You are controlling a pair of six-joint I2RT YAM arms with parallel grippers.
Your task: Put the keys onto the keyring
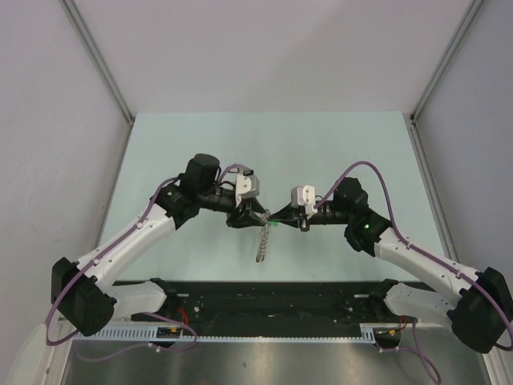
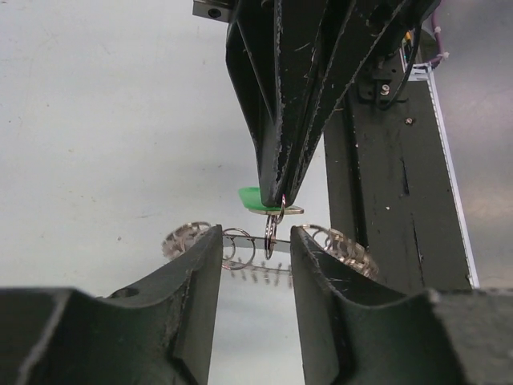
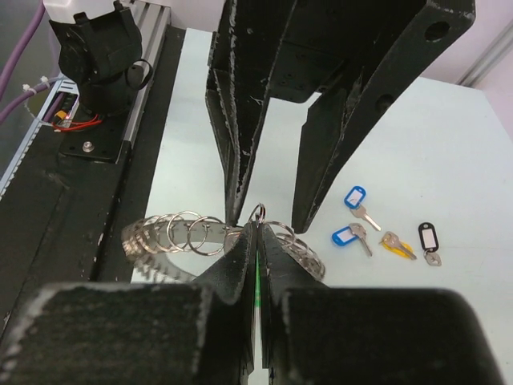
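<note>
The keyring droops between the two grippers at mid-table. In the left wrist view its band spans the gap between my left gripper's parted jaws and runs on past both fingers. My right gripper is shut on the green-tagged key. The key's small split ring sticks out at the fingertips, against the keyring's band. Two blue-tagged keys, a yellow-tagged key and a black-tagged key lie loose on the table.
The black base rail with cables runs along the table's near edge, also in the right wrist view. Grey walls enclose the pale green table on three sides.
</note>
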